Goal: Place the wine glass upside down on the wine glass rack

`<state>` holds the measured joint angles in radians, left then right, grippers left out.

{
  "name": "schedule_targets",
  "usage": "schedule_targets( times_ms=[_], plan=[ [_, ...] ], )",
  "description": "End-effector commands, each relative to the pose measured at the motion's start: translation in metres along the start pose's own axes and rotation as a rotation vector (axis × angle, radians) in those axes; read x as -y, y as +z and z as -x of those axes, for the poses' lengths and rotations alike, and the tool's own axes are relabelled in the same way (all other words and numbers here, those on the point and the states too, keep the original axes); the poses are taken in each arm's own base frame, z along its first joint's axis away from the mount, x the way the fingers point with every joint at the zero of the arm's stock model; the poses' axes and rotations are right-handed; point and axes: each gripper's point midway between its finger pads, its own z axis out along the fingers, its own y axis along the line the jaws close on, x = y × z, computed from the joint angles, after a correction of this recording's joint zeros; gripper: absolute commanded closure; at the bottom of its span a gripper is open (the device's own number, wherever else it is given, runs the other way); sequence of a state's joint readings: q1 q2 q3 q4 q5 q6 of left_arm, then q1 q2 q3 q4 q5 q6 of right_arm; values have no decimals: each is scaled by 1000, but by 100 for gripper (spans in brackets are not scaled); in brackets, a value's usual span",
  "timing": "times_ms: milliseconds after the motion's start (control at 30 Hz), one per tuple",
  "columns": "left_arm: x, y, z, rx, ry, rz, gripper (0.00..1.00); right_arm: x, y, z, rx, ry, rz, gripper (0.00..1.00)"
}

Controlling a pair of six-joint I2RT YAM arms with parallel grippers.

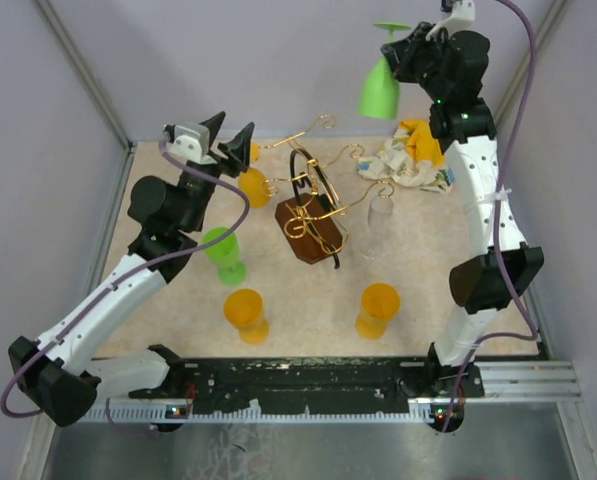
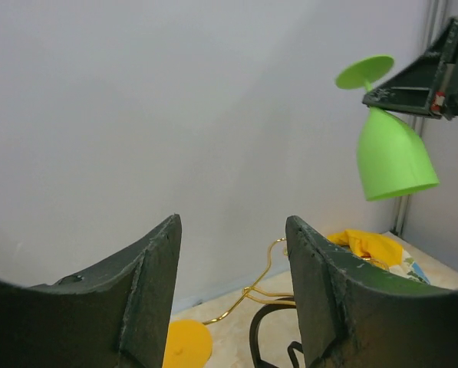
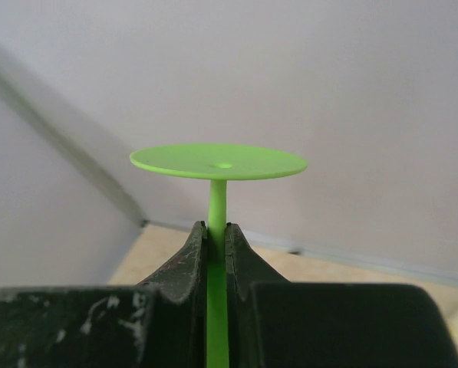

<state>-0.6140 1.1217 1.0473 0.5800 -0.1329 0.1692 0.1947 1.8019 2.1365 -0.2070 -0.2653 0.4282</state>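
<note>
Up at one o'clock, high over the far right corner of the counter (image 1: 308, 345), the right arm (image 1: 478, 190) holds the wine glass (image 1: 380, 88) in the air against the back wall. The right jaws are pressed onto its thin green stem (image 3: 217, 201) just under the flat round foot. The foot points up and the bowl's mouth points down, so the glass hangs inverted. It is well apart from the wine glass rack (image 1: 313, 215) and touches nothing but the jaws.

The rack stands near the middle of the counter on its dark brown wooden base (image 1: 300, 222). A dark loop rises at its centre, and gold wire arms spread toward ten, twelve and one o'clock, ending in curls.

At ten o'clock the left arm (image 1: 128, 285) is raised, with the left jaws spread wide and nothing between them. Its wrist camera looks across at the held glass (image 2: 393, 157).

The counter is beige with a fine speckle. A black rail (image 1: 308, 378) runs along its six o'clock edge, where both arm bases sit. Pale lavender-grey walls close the space on three sides, with slim metal posts (image 1: 83, 75) in the corners.

Also on the counter:
- a second green glass (image 1: 221, 250) stands at nine o'clock from the rack
- two orange glasses stand at seven (image 1: 246, 312) and five o'clock (image 1: 378, 308)
- a third orange glass (image 1: 253, 185) sits at ten o'clock beside a gold curl
- a clear glass (image 1: 380, 215) stands at three o'clock, just beside the rack
- a crumpled yellow and white cloth (image 1: 410, 155) lies at one o'clock near the back wall
</note>
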Motion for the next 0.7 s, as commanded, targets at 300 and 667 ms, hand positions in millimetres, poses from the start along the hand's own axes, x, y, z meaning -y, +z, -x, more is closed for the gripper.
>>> schedule_targets(
  times_ms=[300,667],
  plan=[
    [-9,2,-58,-216,-3,32,37,88,-59,5,142,-482,-253,100],
    [-11,4,-68,-219,-7,35,36,102,-56,-62,167,-522,-145,100]
  ],
)
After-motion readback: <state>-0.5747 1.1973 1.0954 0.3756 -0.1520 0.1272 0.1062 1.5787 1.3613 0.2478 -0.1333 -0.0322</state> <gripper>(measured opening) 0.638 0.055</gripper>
